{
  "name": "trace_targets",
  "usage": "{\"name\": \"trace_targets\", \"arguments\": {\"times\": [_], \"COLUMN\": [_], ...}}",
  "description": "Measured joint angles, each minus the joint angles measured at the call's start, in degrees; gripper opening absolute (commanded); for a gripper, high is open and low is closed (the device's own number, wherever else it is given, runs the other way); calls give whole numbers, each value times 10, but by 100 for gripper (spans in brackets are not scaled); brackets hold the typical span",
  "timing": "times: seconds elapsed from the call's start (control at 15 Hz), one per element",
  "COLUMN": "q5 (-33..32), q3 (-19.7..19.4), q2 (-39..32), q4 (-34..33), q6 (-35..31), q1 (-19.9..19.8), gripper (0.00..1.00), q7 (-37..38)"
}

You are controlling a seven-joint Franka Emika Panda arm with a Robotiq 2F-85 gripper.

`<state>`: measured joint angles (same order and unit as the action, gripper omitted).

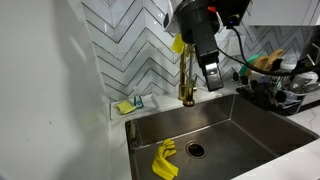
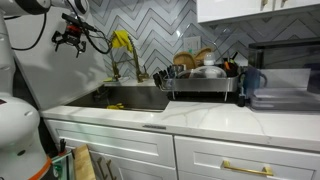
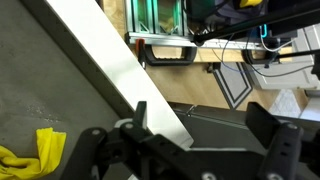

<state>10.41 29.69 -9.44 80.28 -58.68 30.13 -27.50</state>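
Note:
My gripper (image 1: 212,76) hangs open above the steel sink (image 1: 240,120), well in front of the gold faucet (image 1: 187,85), with nothing between its fingers. In an exterior view it stands high over the basin (image 2: 72,36). A yellow rubber glove (image 1: 164,160) lies crumpled on the sink floor near the drain (image 1: 195,150). It also shows at the lower left of the wrist view (image 3: 35,155), apart from my gripper (image 3: 200,125). A second yellow glove (image 1: 178,44) is draped over the top of the faucet (image 2: 121,40).
A dish rack (image 1: 280,85) full of dishes stands next to the sink (image 2: 200,75). A small sponge holder (image 1: 130,104) sits on the ledge behind the basin. A dark appliance (image 2: 280,75) occupies the counter beyond the rack. Herringbone tile backs the counter.

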Motion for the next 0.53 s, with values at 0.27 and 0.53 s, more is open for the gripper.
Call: {"name": "trace_targets", "arguments": {"times": [0.27, 0.53], "q5": [-54, -55], "q3": [12, 12], "q2": [-16, -18], "q4": [-16, -22], "q6": [3, 4], "q1": [23, 22], "gripper": [100, 100], "q7": [-29, -31]}}
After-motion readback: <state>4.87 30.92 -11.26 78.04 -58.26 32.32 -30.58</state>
